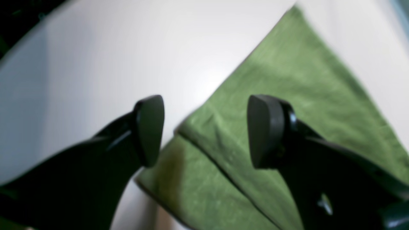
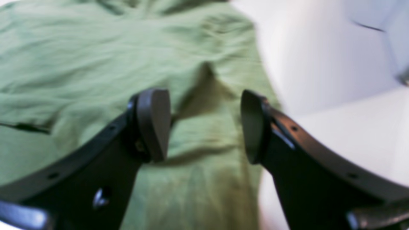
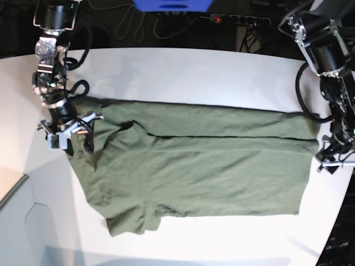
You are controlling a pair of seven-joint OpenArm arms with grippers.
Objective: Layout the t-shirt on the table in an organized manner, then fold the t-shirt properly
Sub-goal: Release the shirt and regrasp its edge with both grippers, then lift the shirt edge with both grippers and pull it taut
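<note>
The olive green t-shirt (image 3: 194, 166) lies spread lengthwise on the white table (image 3: 183, 72), its far long edge folded over onto the body and one sleeve pointing to the near side. In the base view my right gripper (image 3: 71, 132) hovers at the shirt's left end, by the collar. Its wrist view shows it open (image 2: 204, 126) over wrinkled cloth, holding nothing. My left gripper (image 3: 333, 159) is at the shirt's right end, by the hem. It too is open (image 1: 207, 131), above a folded corner of the t-shirt (image 1: 287, 80), with nothing between its fingers.
A power strip (image 3: 238, 19), cables and a blue object (image 3: 172, 4) lie behind the table's far edge. A grey panel (image 3: 22, 221) sits below the table's near left corner. Bare white tabletop shows beyond and in front of the shirt.
</note>
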